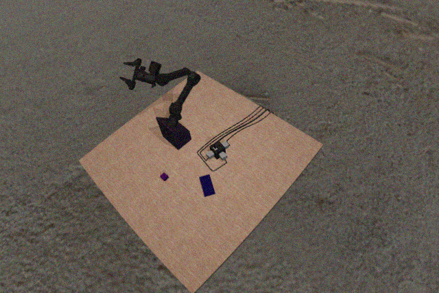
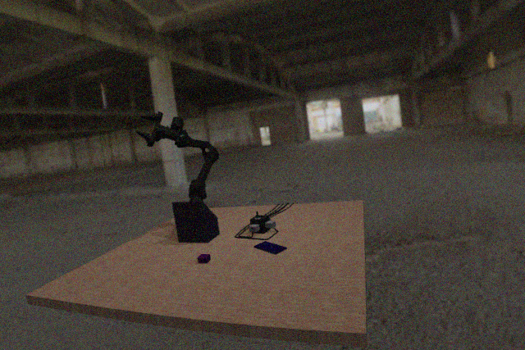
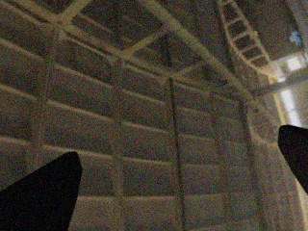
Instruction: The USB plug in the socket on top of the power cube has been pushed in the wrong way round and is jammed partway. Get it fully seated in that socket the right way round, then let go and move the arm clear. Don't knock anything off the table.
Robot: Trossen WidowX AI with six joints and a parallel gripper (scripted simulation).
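The power cube sits on the wooden table, right of the arm's base. A dark USB plug stands in its top socket; how deep it sits is too small to tell. Black cables run from the cube to the table's far edge. My gripper is open and empty. It is raised high and swung away past the table's far left edge, far from the cube. The wrist view shows only the hall's roof beams between the fingers.
The arm's dark base box stands left of the cube. A small purple block and a flat blue plate lie on the table in front of them. A thin black cable loops around the cube.
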